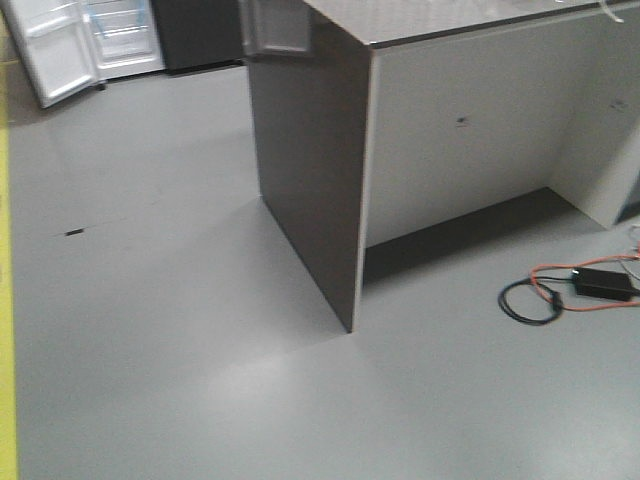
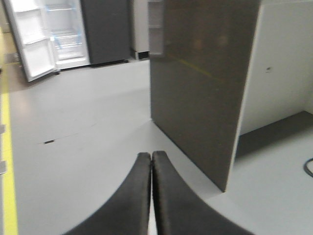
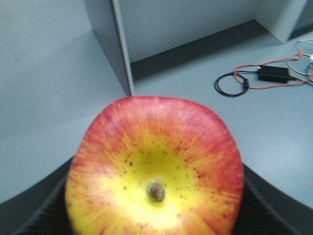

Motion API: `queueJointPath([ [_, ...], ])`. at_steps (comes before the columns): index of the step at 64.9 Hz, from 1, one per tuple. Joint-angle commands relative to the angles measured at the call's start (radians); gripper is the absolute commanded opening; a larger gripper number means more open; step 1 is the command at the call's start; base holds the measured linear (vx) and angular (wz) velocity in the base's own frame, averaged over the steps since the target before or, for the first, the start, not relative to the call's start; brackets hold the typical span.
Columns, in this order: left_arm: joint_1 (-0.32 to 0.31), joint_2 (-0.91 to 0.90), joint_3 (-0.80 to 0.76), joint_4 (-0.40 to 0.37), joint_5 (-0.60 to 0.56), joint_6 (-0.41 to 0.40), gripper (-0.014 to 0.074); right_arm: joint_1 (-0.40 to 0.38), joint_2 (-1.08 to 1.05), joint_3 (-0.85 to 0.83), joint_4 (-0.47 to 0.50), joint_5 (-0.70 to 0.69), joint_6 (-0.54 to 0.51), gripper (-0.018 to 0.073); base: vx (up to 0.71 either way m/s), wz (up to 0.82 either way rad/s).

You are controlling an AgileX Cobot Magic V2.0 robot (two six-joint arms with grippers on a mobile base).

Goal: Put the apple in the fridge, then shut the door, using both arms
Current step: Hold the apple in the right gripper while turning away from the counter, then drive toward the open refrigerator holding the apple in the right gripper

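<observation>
The apple [image 3: 155, 166], red with yellow streaks and a yellow patch round its stem end, fills the lower middle of the right wrist view. My right gripper [image 3: 155, 205] is shut on it, with black fingers [image 3: 34, 210] showing on either side. My left gripper [image 2: 151, 155] is shut with nothing in it and hangs above the grey floor. The fridge [image 1: 125, 40] stands far off at the back left, its white lining and shelves showing [image 2: 66, 39]. The door [image 1: 55, 55] is swung open with its white inner face towards me [image 2: 34, 49]. Neither gripper shows in the front view.
A counter with a dark side panel [image 1: 310, 170] and a grey top stands between me and the right side [image 2: 200, 83]. A black power brick with orange and black cables [image 1: 590, 285] lies on the floor at the right [image 3: 266, 73]. A yellow line [image 1: 6, 300] runs along the left edge.
</observation>
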Motion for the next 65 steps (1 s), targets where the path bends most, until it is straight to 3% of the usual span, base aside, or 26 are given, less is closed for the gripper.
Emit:
queueJointPath([
  [1, -0.003, -0.014, 0.02, -0.005, -0.071, -0.009, -0.0006, -0.002, 0.008, -0.025, -0.01, -0.072, -0.004, 0.0135, 0.0, 0.45],
  [65, -0.003, -0.014, 0.02, -0.005, -0.071, -0.009, -0.0006, -0.002, 0.008, -0.025, -0.01, -0.074, -0.004, 0.0135, 0.03, 0.29],
])
